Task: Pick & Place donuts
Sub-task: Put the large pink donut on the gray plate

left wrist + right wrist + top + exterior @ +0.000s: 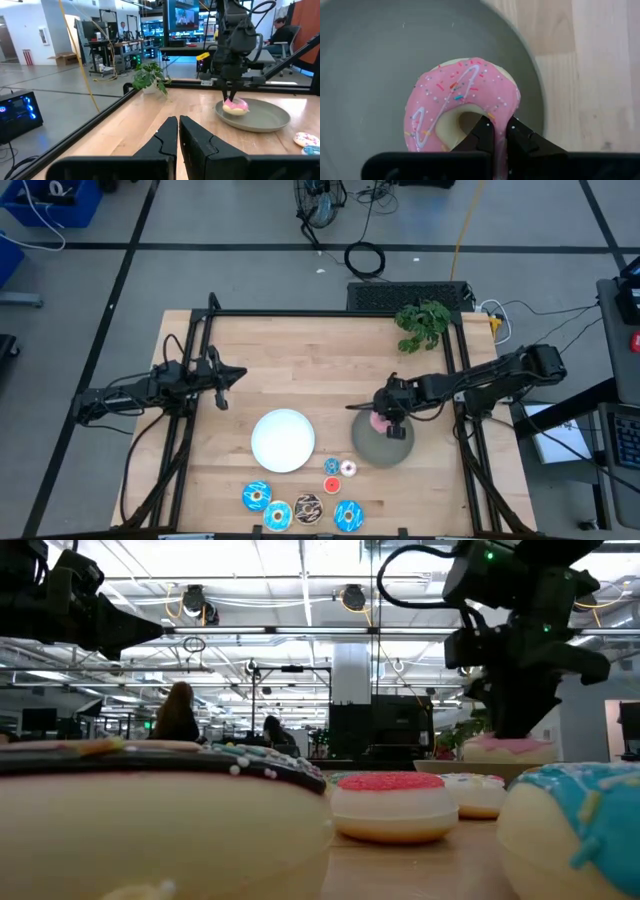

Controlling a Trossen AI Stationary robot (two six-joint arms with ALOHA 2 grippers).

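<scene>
A pink-iced donut (460, 105) hangs over the grey plate (383, 445) at the table's right, with my right gripper (500, 131) shut on it; the left wrist view shows this donut (235, 106) low over the plate (260, 120). Near the front edge lie three blue-iced donuts (257, 496), a brown sprinkled one (307, 507) and small red (332, 467) and pale pink (348, 469) ones. My left gripper (177, 127) is shut, level, at the table's left, holding nothing. My right gripper pinches the ring's wall (501, 116) on one side of the donut, one finger in the hole and one outside. The fingers come steeply from above. The donut sits at the grey plate's far-left part, icing up; whether its underside touches the plate I cannot tell.
A white plate (283, 440) lies mid-table, left of the grey one. A potted plant (422, 322) stands at the far right edge. Black frame rails (330, 313) run along the table's sides. Bare wood lies between my two arms.
</scene>
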